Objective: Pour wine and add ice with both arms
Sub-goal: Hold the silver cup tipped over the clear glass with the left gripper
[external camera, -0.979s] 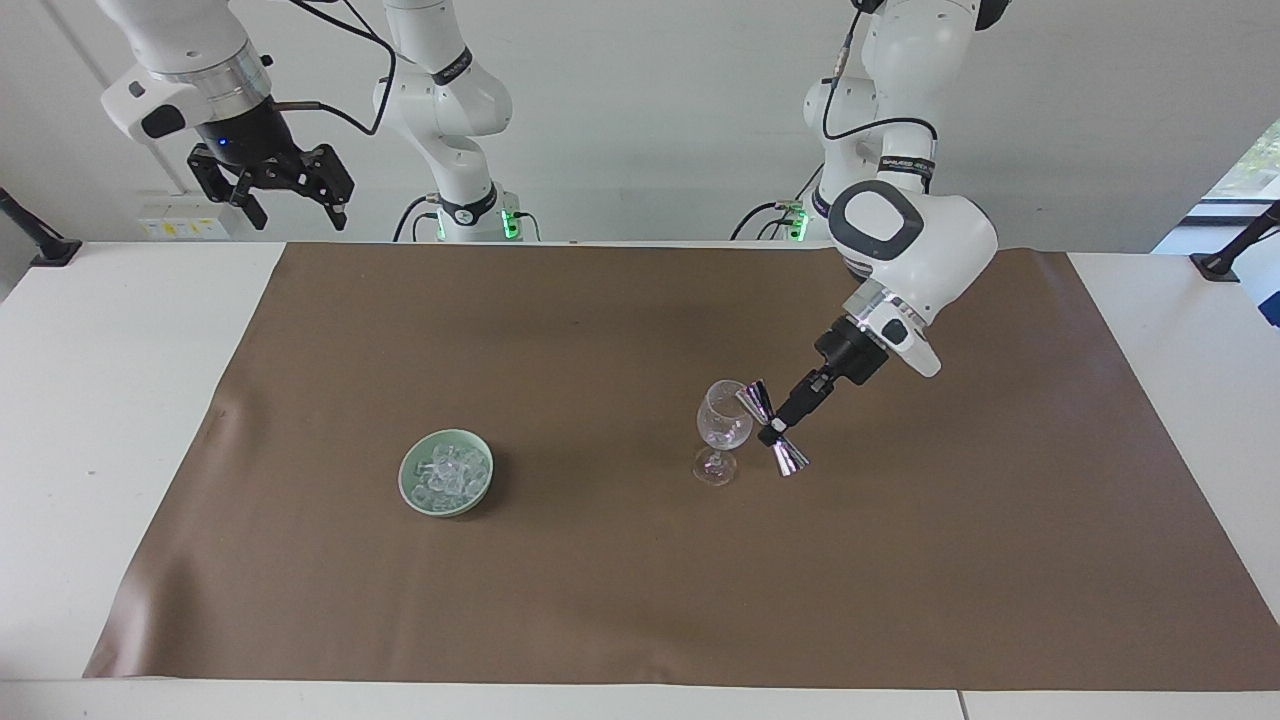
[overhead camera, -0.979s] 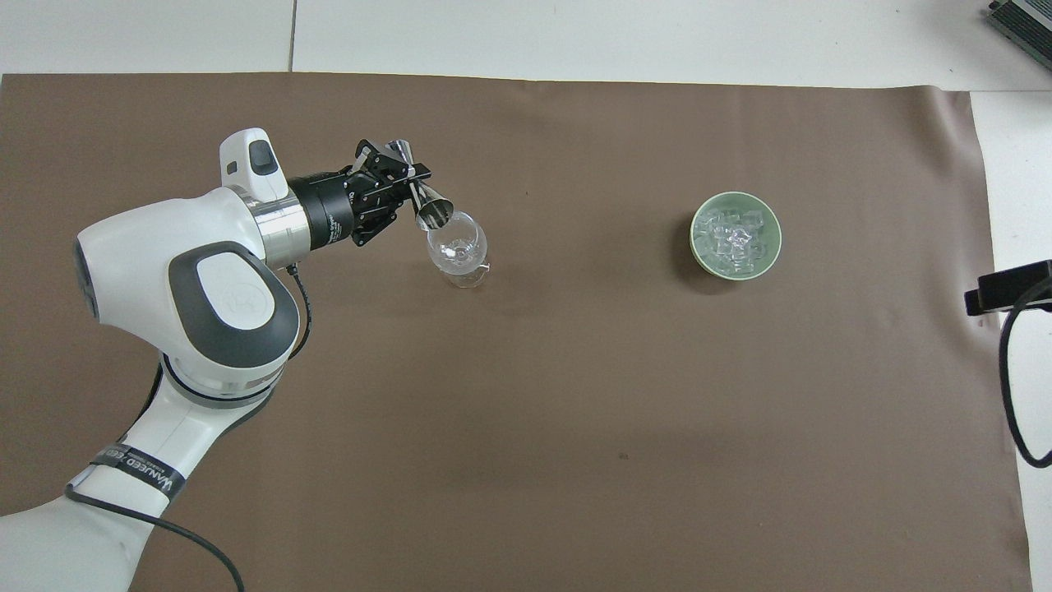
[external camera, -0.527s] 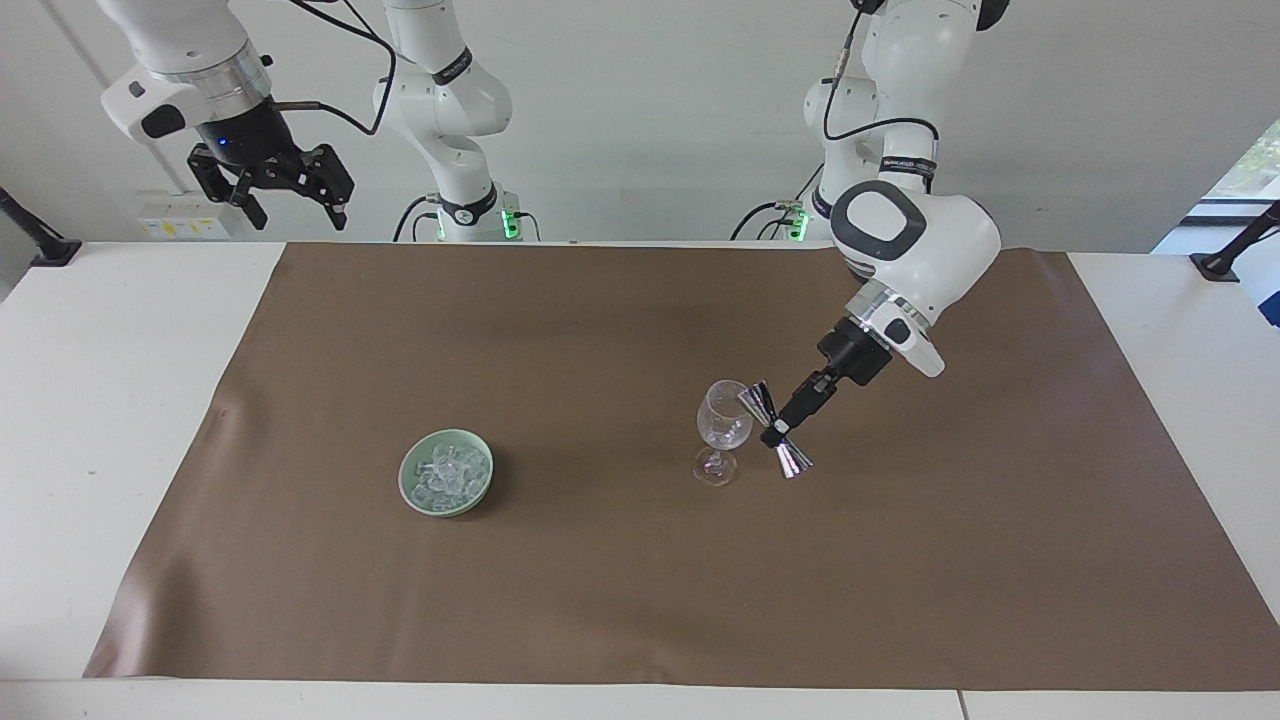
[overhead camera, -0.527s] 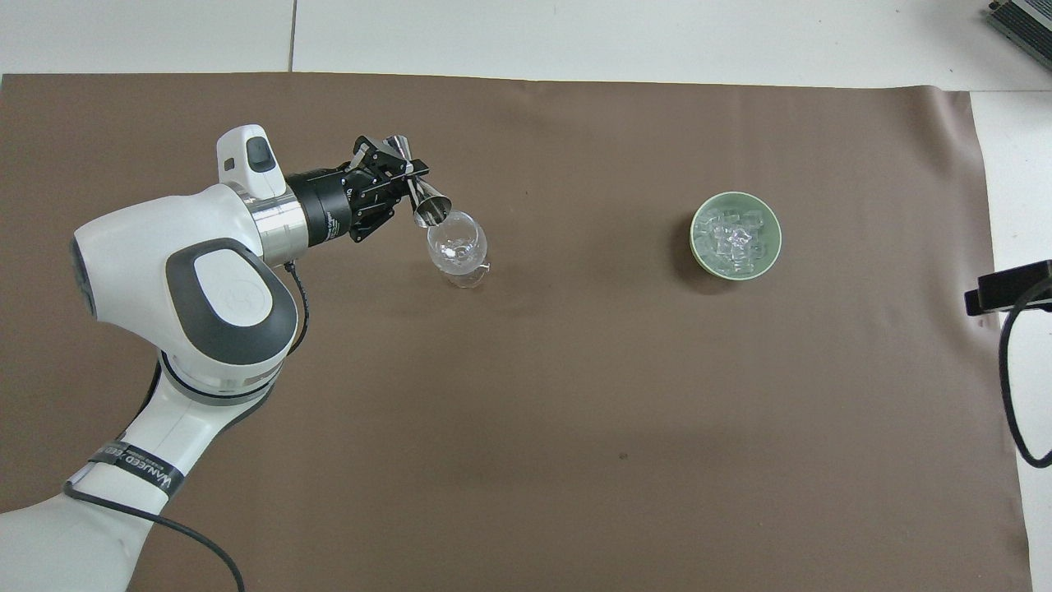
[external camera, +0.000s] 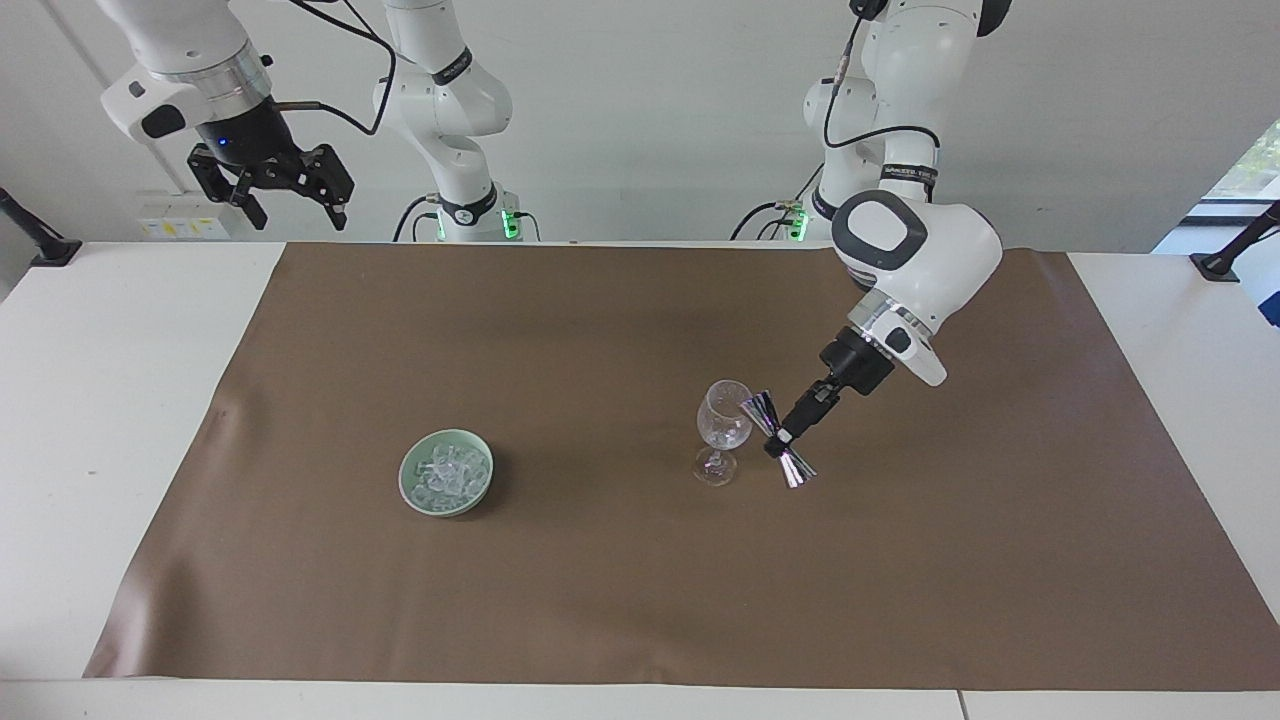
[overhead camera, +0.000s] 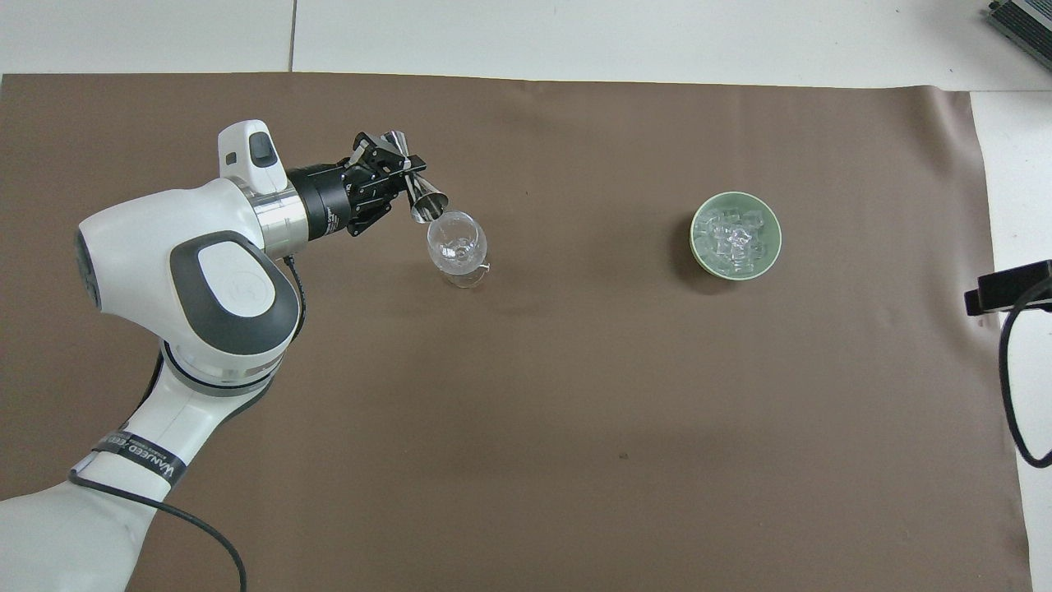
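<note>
A clear stemmed glass (external camera: 722, 432) (overhead camera: 457, 247) stands upright on the brown mat. My left gripper (external camera: 784, 436) (overhead camera: 400, 177) is shut on a silver double-cone jigger (external camera: 777, 440) (overhead camera: 419, 193), held tilted with one cup mouth at the glass's rim. A pale green bowl (external camera: 446, 473) (overhead camera: 735, 235) holds a heap of clear ice (external camera: 445, 472) (overhead camera: 734, 238) and stands toward the right arm's end of the table. My right gripper (external camera: 290, 207) is open and empty, raised high over the table's edge at the robots' end, waiting.
The brown mat (external camera: 640, 600) (overhead camera: 575, 411) covers most of the white table. My raised right gripper and its cable (overhead camera: 1007, 288) show at the table's edge at the right arm's end.
My left gripper has barely moved and still holds the jigger tilted at the glass's rim. The right arm, glass and bowl have not moved.
</note>
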Robot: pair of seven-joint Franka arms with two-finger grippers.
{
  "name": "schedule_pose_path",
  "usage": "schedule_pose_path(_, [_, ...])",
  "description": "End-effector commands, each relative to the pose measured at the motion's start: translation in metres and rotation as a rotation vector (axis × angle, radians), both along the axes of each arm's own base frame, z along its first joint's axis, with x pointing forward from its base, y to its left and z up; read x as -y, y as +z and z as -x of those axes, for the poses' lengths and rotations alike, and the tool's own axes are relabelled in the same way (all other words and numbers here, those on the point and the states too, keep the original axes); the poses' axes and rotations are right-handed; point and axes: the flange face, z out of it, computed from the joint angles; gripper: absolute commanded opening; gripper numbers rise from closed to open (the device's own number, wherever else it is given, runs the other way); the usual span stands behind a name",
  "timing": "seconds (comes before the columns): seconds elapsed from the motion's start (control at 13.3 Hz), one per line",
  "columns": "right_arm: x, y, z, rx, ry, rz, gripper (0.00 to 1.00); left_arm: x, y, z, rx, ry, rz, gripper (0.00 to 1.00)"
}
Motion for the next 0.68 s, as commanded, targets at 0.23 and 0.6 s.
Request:
schedule_pose_path(0.23, [-0.0014,0.0014,0.0030,0.009,-0.010,-0.010,1.00,-0.0032,0.0009,-0.0076,0.029,0.005,-0.019,0.00])
schedule_pose_path(0.6, [-0.0014,0.0014,0.0030,0.009,-0.010,-0.010,1.00,-0.0014,0.0026,-0.0068,0.036,0.015,-0.016,0.00])
